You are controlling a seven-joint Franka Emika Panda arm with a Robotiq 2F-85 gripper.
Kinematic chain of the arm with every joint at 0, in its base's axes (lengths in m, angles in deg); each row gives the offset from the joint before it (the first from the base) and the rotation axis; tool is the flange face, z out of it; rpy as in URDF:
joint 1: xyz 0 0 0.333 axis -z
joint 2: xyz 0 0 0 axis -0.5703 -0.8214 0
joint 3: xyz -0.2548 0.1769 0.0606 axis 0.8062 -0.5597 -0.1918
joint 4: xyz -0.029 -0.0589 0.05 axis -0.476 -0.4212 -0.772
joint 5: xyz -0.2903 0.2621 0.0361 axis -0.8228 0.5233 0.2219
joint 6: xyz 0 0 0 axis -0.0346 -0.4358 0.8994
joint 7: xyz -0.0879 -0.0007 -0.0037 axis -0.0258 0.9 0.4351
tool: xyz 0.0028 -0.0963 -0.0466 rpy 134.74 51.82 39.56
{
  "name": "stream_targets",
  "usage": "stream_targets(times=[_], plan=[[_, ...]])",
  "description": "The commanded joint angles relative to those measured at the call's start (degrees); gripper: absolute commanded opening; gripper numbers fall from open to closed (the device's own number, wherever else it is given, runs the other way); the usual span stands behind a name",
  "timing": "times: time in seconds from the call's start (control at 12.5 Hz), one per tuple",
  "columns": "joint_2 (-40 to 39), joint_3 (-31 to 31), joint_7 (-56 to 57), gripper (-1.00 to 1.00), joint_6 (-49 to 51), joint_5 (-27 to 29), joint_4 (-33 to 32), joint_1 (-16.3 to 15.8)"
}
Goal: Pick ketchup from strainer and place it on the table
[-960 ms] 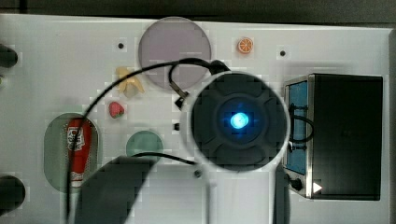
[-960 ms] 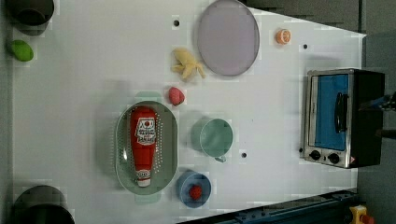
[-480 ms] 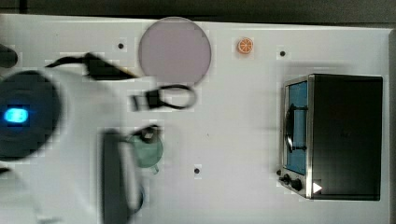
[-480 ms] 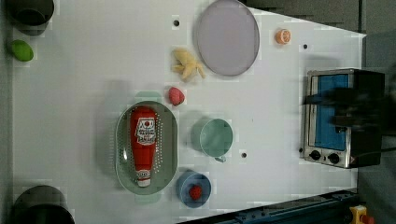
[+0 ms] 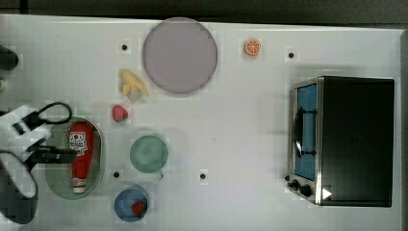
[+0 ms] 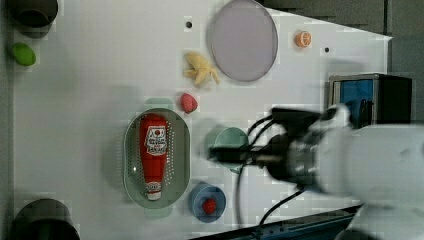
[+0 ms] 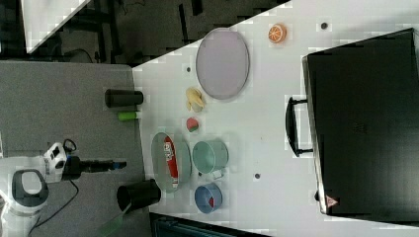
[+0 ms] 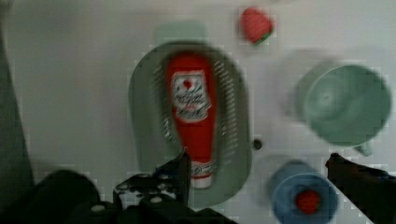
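Wrist view catches gripper (image 8: 257,170) spread wide and empty, fingertips (image 8: 184,163) visible inside the frame, above ketchup (image 8: 190,112) lying flat in strainer (image 8: 144,107), cap toward six o'clock.

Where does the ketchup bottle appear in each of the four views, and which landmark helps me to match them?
Top view: the ketchup lies in the strainer, lower left.
Left view: lying in the strainer, left of centre.
Right view: in the strainer, left of centre.
Wrist view: near the centre, lying in the strainer.
Shared landmark: the green cup beside the strainer.
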Motion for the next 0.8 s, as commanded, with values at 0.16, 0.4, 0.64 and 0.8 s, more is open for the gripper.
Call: stream_targets(times=[0.16,0.4,0.64,0.8], plan=[[-4.3,-1.9,-4.6,1.00,-8.6,-4.6,-3.4,0.4],[-10.2,-2.0,-7.8,1.00,-17.4,-11.5,-6.6,-0.7],[-17.4,-1.9,-11.1,1.00,-25.5,-16.6,-8.1,-1.1],[-22.0,-1.7,-13.8,1.00,-28.9,-20.7,-8.1,-1.4]])
